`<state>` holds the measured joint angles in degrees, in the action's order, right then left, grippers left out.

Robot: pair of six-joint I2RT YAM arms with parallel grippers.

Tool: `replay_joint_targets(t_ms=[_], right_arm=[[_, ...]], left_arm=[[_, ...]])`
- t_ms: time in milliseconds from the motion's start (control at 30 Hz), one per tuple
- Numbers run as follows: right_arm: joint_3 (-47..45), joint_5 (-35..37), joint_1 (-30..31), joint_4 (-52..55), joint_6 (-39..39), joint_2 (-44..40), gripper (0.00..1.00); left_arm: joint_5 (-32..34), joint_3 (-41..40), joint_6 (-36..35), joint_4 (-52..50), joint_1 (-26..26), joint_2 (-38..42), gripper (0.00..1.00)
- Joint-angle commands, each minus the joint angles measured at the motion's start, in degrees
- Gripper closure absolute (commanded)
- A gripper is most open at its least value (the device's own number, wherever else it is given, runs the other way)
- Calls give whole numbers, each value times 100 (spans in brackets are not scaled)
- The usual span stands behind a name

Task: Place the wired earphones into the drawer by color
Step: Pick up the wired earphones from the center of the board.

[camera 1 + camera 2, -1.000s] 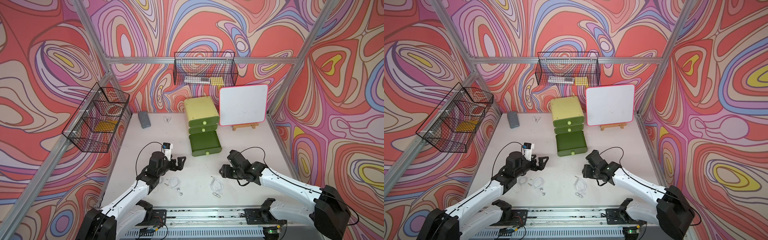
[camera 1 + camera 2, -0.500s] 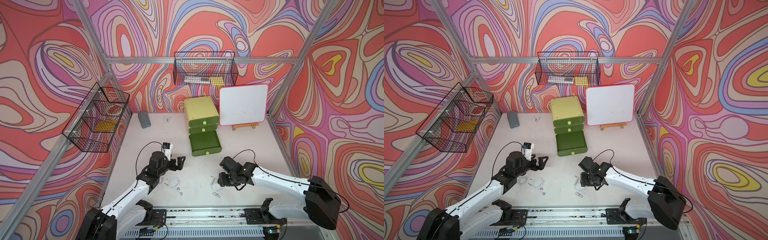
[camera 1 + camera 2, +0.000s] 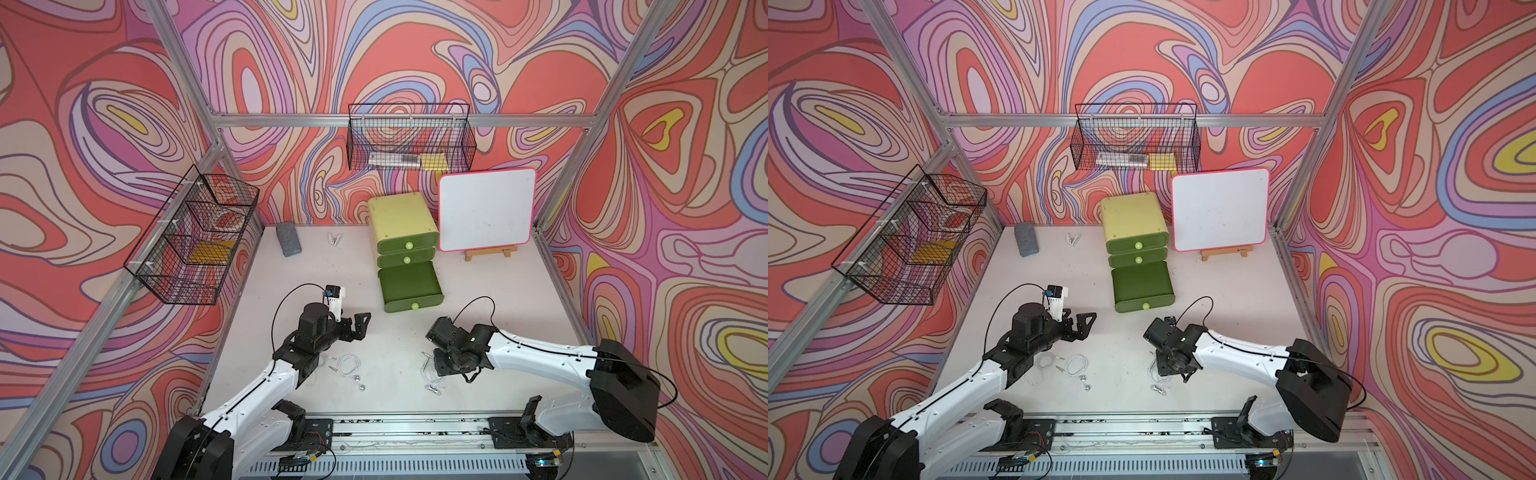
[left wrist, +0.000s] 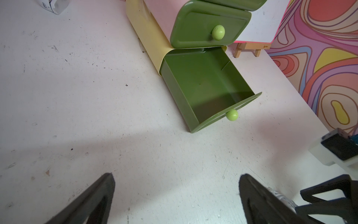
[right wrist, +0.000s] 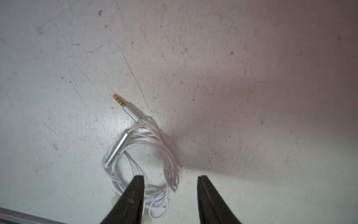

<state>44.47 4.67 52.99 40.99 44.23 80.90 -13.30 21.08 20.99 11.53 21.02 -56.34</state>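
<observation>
White earphones (image 5: 117, 148) under my right claw (image 5: 170, 177): pickup step, grip not yet made.
The right claw stands part-open and closing, low over the white earphones, which lie coiled on the bench (image 3: 395, 349) near its front edge. One side of the coil sits between the jaws. My left claw (image 4: 176, 175) is spread wide and empty, facing the bottom drawer (image 4: 180, 97), which is pulled out with nothing in it. Assessment: the next move calls for clenching on the strands, lifting without a snag, then carrying them to that drawer.

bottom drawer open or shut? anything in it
Open and empty. The bottom drawer sticks out of the cabinet, and the left wrist view shows its bare green floor.
</observation>
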Motion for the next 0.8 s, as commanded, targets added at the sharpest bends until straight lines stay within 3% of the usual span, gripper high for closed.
replay_joint_targets(t_ms=[0, 767], right_arm=[[89, 148, 63, 43, 38, 103, 56], [-70, 59, 79, -311, 42, 459, 74]], left_arm=[[42, 67, -78, -36, 16, 35, 1], [24, 63, -69, -19, 15, 27, 1]])
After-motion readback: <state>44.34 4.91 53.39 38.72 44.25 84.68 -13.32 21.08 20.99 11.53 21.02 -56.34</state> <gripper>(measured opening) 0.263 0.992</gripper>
